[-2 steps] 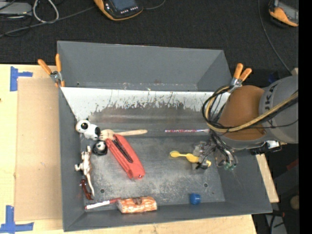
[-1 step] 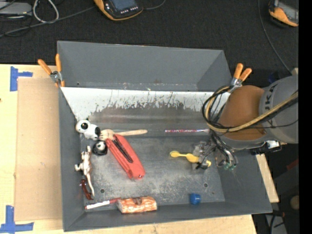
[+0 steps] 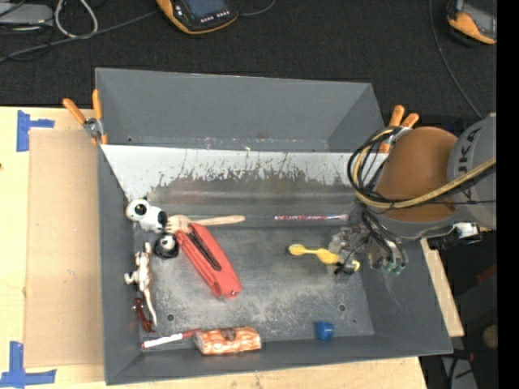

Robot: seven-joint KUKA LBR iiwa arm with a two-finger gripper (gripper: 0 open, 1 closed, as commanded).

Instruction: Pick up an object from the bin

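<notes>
My gripper [image 3: 350, 258] is low at the right side of the bin floor, under the orange wrist cover. A small yellow spoon-shaped thing [image 3: 312, 253] lies just to its left, bowl end pointing left. The spoon's right end reaches the gripper's tip, and whether it is gripped there is hidden. A small blue cap [image 3: 323, 330] lies on the floor below the gripper, near the front wall.
At the left lie a long red flat piece [image 3: 209, 259], a black-and-white panda toy [image 3: 146, 213], a pale wooden stick [image 3: 217, 220] and a white figure [image 3: 139, 272]. An orange patterned packet [image 3: 229, 340] rests by the front wall. Bare floor separates the red piece from the spoon.
</notes>
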